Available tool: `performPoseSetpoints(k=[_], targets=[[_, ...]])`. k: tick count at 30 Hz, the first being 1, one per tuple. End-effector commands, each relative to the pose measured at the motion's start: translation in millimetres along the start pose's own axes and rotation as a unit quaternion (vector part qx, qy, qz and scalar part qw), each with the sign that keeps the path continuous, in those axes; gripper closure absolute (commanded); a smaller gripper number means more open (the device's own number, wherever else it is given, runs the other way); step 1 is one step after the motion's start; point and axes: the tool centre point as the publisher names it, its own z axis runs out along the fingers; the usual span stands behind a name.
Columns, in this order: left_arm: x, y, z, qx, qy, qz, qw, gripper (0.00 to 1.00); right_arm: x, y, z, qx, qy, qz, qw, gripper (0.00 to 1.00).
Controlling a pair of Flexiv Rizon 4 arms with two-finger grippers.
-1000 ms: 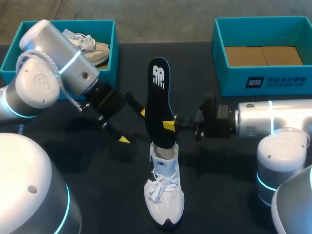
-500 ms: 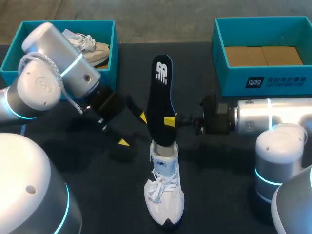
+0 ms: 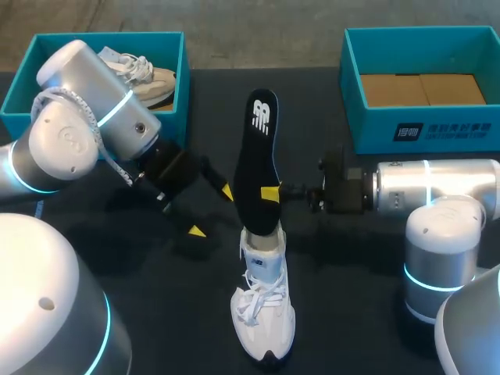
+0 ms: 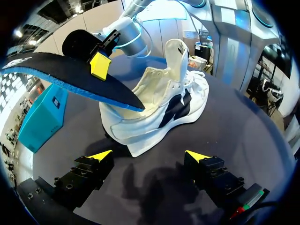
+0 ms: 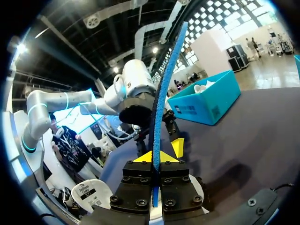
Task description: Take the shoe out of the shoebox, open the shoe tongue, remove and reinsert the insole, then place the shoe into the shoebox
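Black curved insole (image 3: 255,160) in right pincer (image 3: 269,193).

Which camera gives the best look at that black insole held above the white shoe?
The head view: the insole shows its whole top face, one end just above the shoe. The left wrist view sees it slantwise from the side; the right wrist view shows only its thin edge.

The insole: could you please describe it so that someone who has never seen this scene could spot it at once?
In the middle of the dark table stands a white shoe. Just above its opening is the insole, clamped in the jaws of the right gripper. It alone is long and flat: black, blue-edged, with a white logo.
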Motion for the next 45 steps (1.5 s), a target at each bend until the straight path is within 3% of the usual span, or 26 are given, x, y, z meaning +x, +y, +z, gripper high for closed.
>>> performPoseSetpoints(k=[1, 21, 45], targets=[[0.6, -0.4, 2.0, -0.002, 0.001, -0.001, 1.0, 0.0, 2.2, 1.1, 4.7, -0.004, -0.002, -0.001, 1.0, 1.0], [6.4, 4.5, 7.5, -0.009, 0.011, -0.016, 1.0, 0.0, 0.0, -12.9, 1.6, -0.012, -0.011, 0.026, 1.0, 1.0], [11.8, 9.3, 12.0, -0.009, 0.008, -0.039, 0.999, 0.0, 5.4, -17.1, -1.7, -0.016, -0.017, 0.028, 0.999, 1.0]])
